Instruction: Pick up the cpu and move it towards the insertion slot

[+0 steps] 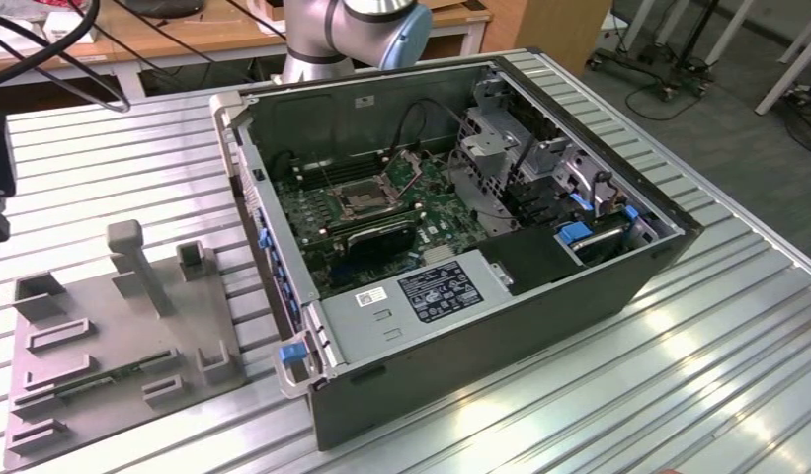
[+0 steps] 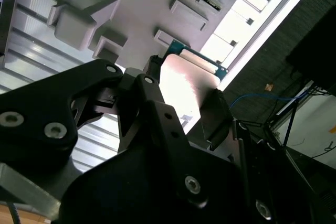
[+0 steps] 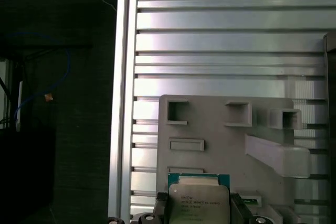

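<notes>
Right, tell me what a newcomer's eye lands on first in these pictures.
The open computer case lying on the slotted metal table dominates the exterior view, its green board and the insertion slot exposed. In the first wrist view, the cpu sits clamped between the dark fingers, with a grey fixture plate beyond it.

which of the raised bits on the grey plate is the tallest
The upright post with the sloping brace, near the grey plate's far edge in the exterior view; the other frames and blocks sit much lower.
</notes>
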Motion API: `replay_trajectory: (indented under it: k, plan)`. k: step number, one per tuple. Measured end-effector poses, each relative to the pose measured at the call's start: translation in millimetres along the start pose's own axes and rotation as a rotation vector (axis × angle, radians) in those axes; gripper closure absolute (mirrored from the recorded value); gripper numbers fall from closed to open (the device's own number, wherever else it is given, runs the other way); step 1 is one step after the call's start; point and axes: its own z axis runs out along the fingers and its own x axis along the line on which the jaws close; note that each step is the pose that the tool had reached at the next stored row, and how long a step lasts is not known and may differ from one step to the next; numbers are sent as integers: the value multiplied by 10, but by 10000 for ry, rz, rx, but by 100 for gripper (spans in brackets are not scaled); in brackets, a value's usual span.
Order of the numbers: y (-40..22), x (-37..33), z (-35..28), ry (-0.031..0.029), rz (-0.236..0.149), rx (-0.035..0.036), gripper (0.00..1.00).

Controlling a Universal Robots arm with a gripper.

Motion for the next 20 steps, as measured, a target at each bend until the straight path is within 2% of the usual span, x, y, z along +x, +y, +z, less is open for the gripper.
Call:
replay_trajectory:
  k: [8,12,16,20]
  plan:
    - [-2,-94,1,0,0,0,46]
    - [-3,-167,1,0,1,0,46]
    - [-5,-281,2,0,1,0,46]
    - [-9,-443,3,1,0,1,46]
